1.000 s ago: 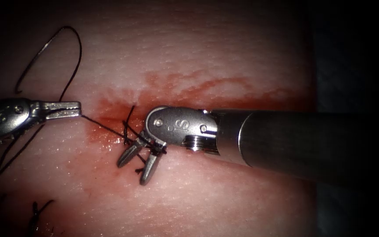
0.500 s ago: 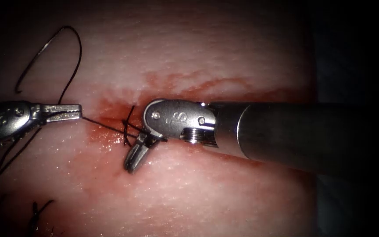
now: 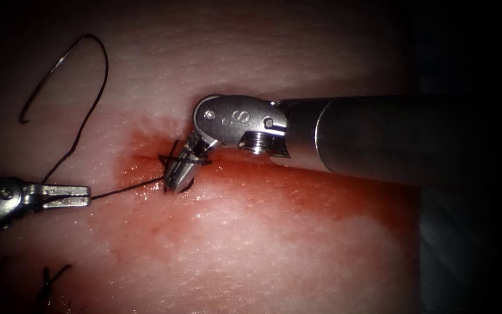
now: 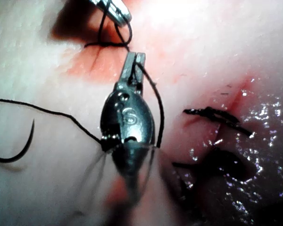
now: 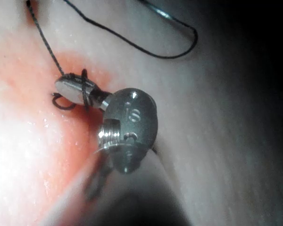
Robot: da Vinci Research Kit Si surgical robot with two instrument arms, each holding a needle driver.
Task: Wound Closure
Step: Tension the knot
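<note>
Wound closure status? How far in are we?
Done: a stitch with cut ends sits lower left. In hand: left tool grips the thread running to the cut; right tool has its fingers shut on thread, loops wrapped round them. Needle lies free on the tissue, held by neither. Left: this knot looks unfinished; red fluid covers the cut rightward.

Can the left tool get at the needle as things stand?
Probably not yet: the left tool is shut on the thread. The needle lies free on the tissue, left of the cut; right tool holds thread.
</note>
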